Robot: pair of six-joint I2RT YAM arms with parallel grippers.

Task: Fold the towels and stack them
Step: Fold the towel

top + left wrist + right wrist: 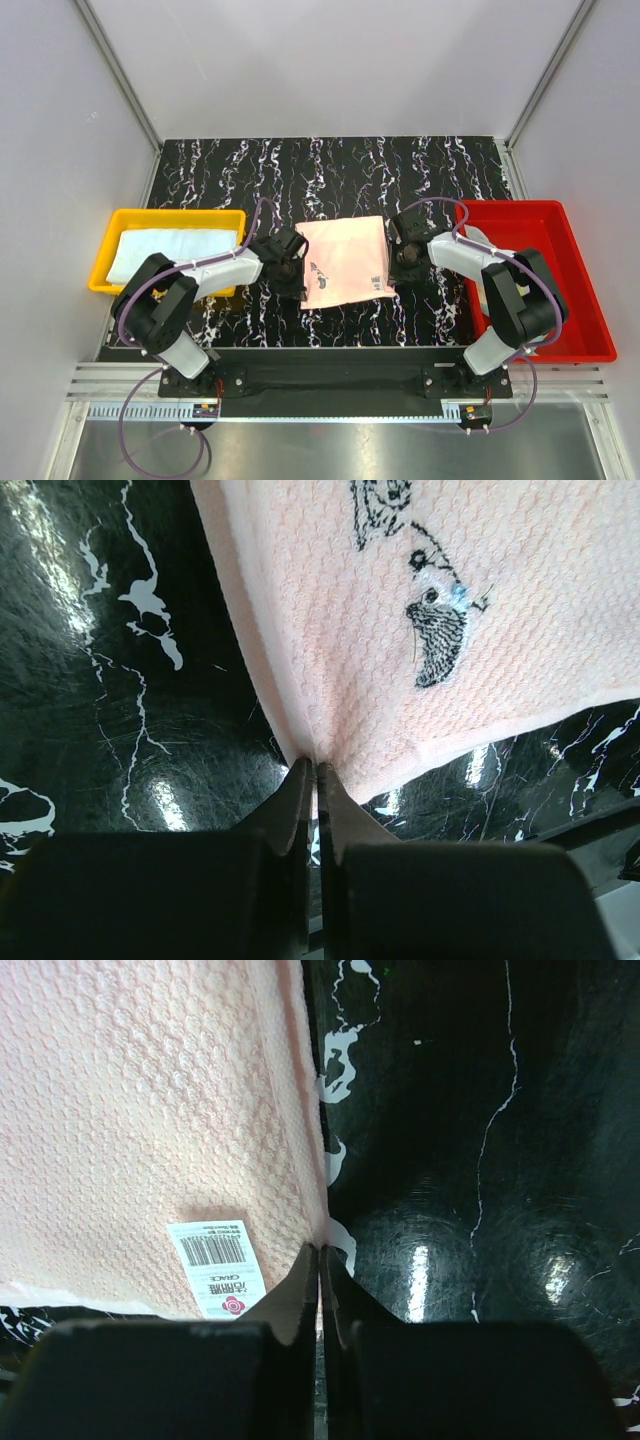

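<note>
Worktop [330, 165] = black marble-look slab w/ white veins running mostly far-to-near. It's glossy, w/ lamp glare showing in both wrist views. Room: plain pale grey walls [330, 60] on three sides, aluminium frame posts [118, 70] slanting up at the far corners, metal rail [330, 392] along the near edge by the arm bases.

Pink towel [345, 260] lies flat at centre of the slab, btwn the two arms, folded to a rough rectangle, waffle texture. Hedgehog print [437, 640] sits close to its near-left corner. White barcode label [218, 1265] sits close to its near-right corner.

L tool [316, 770]: fingers pressed together, pinching pink towel at the near-left corner, cloth puckered into the tips. R tool [318, 1252]: fingers pressed together, pinching the towel's right edge at the near-right corner. Both tools are low, at surface level.

Yellow tray [175, 213] is on the left side and holds a pale blue towel [170, 250], folded and lying flat. L arm crosses in front of the tray's near-right part. Red tray [575, 290] is on the right side, w/ a white item [478, 243] at its left end, partly hidden by R arm; can't tell what it is. Both trays are apart from the pink towel, w/ bare slab btwn.
</note>
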